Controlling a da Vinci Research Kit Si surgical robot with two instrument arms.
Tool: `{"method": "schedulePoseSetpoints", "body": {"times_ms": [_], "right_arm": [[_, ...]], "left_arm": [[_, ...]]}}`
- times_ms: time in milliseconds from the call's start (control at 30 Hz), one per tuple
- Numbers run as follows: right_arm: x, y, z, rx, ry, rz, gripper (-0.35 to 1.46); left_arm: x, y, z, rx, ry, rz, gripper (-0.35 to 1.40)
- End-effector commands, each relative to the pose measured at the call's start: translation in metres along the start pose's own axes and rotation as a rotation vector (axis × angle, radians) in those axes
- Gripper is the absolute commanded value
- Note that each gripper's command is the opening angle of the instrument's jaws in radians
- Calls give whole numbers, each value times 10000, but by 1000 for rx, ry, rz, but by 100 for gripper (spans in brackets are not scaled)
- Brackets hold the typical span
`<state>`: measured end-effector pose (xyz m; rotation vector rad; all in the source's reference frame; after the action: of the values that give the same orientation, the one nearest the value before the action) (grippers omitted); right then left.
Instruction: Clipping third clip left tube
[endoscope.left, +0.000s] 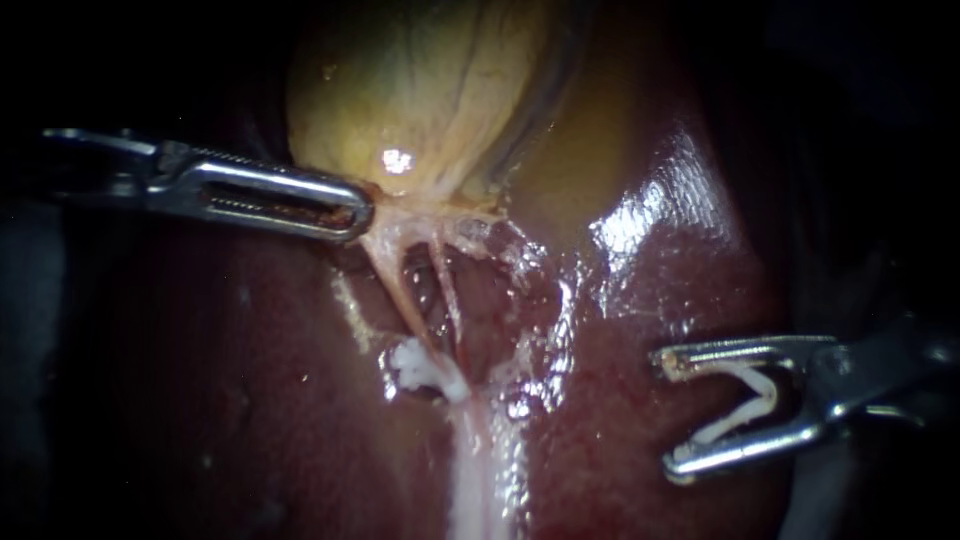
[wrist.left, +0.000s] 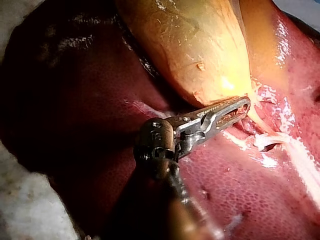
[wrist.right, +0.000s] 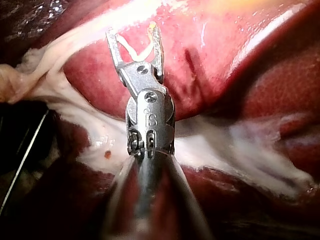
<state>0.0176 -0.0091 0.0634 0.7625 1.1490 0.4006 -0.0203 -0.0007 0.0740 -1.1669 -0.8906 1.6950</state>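
The yellow gallbladder lies on the dark red liver. My left instrument comes in from the left, its jaws shut on the gallbladder's neck, holding it taut; the left wrist view shows the same grip. Two thin tubes run down from the neck: the left tube and the right tube. White clips sit low on the left tube. My right instrument is well to the right of the tubes, over the liver. Its jaws stand wide apart and hold an open white clip between them.
A pale band of tissue runs down from the clips over the liver. Wet glare lies on the liver right of the gallbladder. White cloth borders the liver in the left wrist view.
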Motion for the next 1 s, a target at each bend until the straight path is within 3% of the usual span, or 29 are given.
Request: {"method": "schedulePoseSetpoints", "body": {"times_ms": [33, 433, 767, 1000], "right_arm": [[0, 0, 0, 0, 0, 0, 50], [11, 9, 28, -15, 5, 12, 50], [35, 44, 89, -51, 22, 25, 50], [39, 56, 117, -65, 31, 26, 50]], "left_arm": [[0, 1, -1, -1, 0, -1, -35], [-1, 1, -1, -1, 0, 0, -35], [-2, 1, -1, 0, 0, 0, -35], [-2, 2, 0, 0, 0, 0, -35]]}}
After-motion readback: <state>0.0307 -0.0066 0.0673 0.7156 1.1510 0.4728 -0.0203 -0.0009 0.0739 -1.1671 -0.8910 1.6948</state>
